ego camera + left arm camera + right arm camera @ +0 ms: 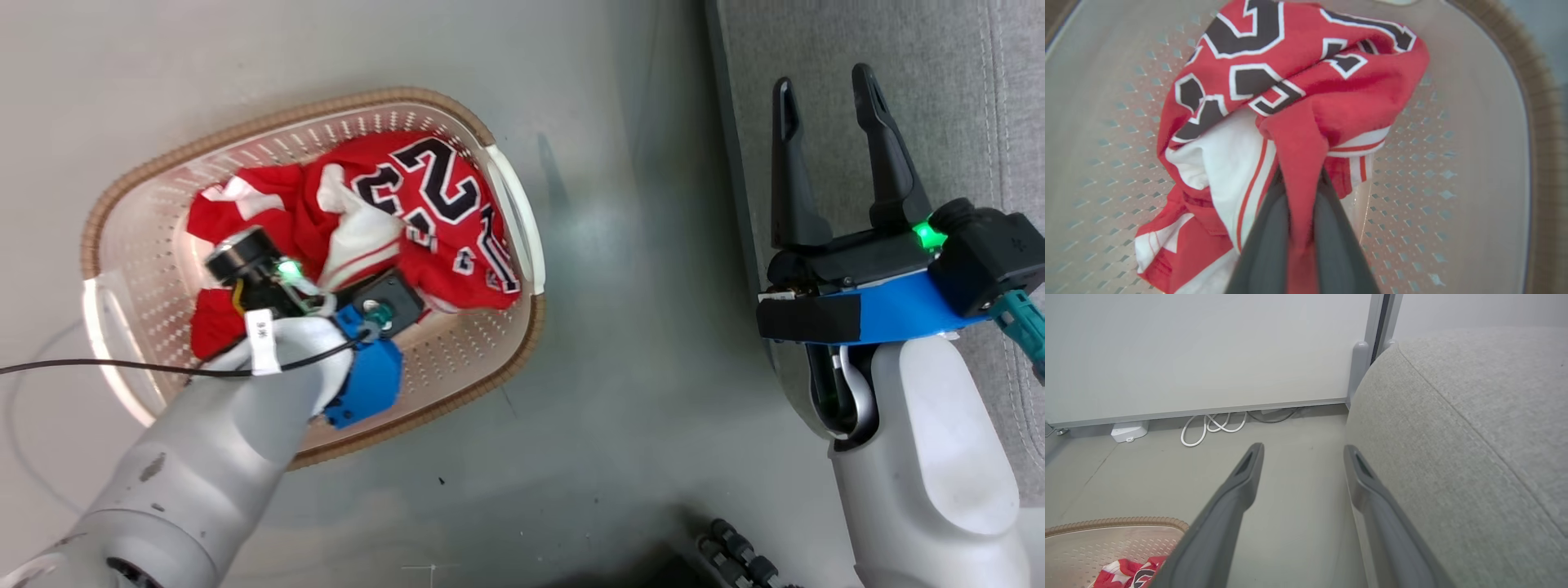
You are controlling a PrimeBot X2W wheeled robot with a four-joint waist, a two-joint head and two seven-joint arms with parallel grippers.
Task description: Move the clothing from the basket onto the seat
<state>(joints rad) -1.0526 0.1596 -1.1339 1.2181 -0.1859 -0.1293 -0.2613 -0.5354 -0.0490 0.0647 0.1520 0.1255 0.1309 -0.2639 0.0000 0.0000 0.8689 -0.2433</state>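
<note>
The red clothing (441, 212) with white trim and black-and-white numbers lies bunched in the cream basket (457, 351) on the floor. My left arm reaches down into the basket from the lower left. In the left wrist view my left gripper (1300, 179) is shut on a red fold of the clothing (1331, 81), and the fabric runs down between the dark fingers (1269, 232). My right gripper (824, 77) stands open and empty over the left edge of the grey seat (939, 98). The right wrist view has that gripper (1302, 449) beside the seat (1474, 416), with the basket (1106, 539) at the lower left.
Grey floor (637, 327) separates basket and seat. A black cable (82, 367) crosses my left forearm. Along the wall's foot lie white cables (1212, 424) and a white box (1129, 430). A dark ribbed part (735, 555) shows at the bottom edge.
</note>
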